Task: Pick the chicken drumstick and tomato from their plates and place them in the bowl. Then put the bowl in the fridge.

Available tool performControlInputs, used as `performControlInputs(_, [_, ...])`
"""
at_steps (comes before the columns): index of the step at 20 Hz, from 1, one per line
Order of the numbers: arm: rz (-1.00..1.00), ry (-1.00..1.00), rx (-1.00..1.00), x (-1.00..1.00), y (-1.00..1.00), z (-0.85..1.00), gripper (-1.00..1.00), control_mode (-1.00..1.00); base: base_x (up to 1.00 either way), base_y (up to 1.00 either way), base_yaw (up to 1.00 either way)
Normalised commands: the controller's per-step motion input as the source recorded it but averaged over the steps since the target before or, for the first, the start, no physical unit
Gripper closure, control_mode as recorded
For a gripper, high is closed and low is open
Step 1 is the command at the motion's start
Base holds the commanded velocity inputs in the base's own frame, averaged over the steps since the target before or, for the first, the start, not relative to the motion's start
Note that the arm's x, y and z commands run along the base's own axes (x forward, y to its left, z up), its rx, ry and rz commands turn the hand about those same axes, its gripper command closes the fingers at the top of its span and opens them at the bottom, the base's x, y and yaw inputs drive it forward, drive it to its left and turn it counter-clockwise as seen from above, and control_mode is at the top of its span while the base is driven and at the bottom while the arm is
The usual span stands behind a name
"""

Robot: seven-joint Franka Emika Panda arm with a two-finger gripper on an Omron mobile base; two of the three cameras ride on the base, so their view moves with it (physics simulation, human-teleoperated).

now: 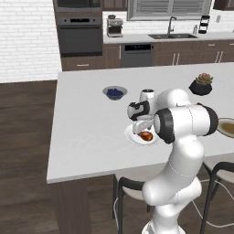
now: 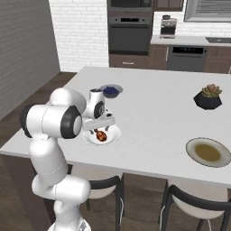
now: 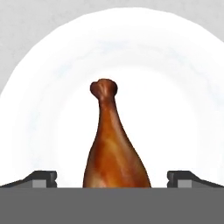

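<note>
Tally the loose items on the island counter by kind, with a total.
Plates: 2, white plate and tan plate
Chicken drumstick: 1, on the white plate
Blue bowl of berries: 1
Potted succulent: 1
Total: 5

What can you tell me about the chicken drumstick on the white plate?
The chicken drumstick is glossy reddish-brown, like roasted meat, thick at one end and narrowing to a knobbed bone end. It lies flat on the white plate, touching nothing else. The open hand hangs right above it, one fingertip on each side of the thick end, not yet gripping.
</note>
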Motion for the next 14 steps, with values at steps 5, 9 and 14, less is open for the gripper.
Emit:
performControlInputs(5, [0.0,0.01,0.0,-0.01,0.0,-0.28,-1.0,-1.0,0.0,0.0,0.0])
performControlInputs(9, [0.0,0.0,0.0,0.0,-0.19,-0.28,-1.0,-1.0,0.0,0.0,0.0])
performControlInputs(14, [0.0,0.0,0.0,0.0,-0.15,-0.17,-1.0,-1.0,0.0,0.0,0.0])
